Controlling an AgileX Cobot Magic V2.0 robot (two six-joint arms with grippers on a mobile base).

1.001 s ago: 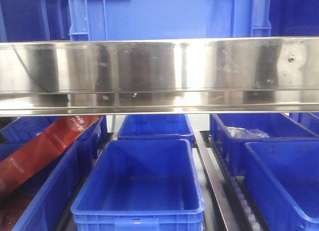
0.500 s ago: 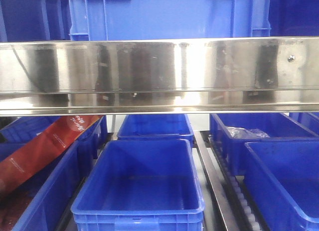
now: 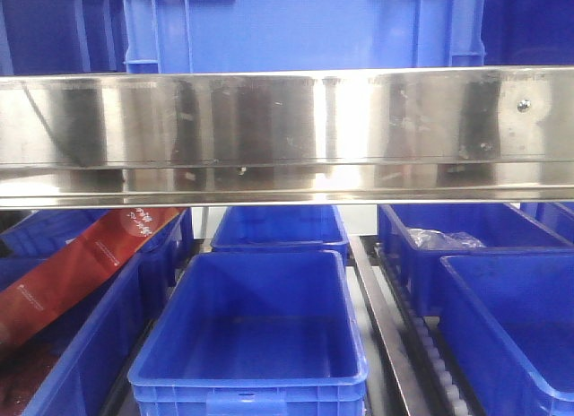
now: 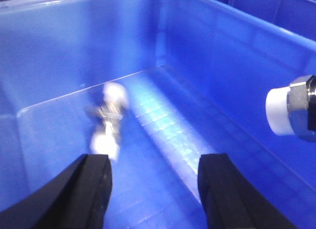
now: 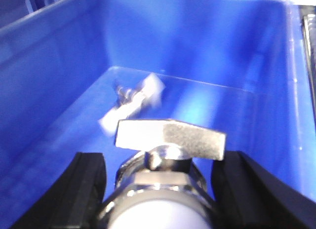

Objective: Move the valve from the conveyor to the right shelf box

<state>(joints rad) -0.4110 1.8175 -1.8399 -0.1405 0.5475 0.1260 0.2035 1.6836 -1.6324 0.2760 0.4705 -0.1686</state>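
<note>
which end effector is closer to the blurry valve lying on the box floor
Left, probably. The left end effector hovers open just above the blurry valve; the right end effector, carrying another valve, looks farther back.

Blurred valve (image 4: 107, 121) on box floor (image 4: 163, 140)

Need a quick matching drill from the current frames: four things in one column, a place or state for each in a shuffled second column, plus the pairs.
Things:
1. left gripper
2. right gripper
3. blurred valve
4. red package

Places or states:
A. leaning tilted in a blue bin at the left, front view
B. jaws apart, nothing between them
C. on the floor of a blue box, free of either gripper
D. carries a metal valve with a flat handle between its fingers

Pairs: 1-B, 2-D, 3-C, 4-A
</note>
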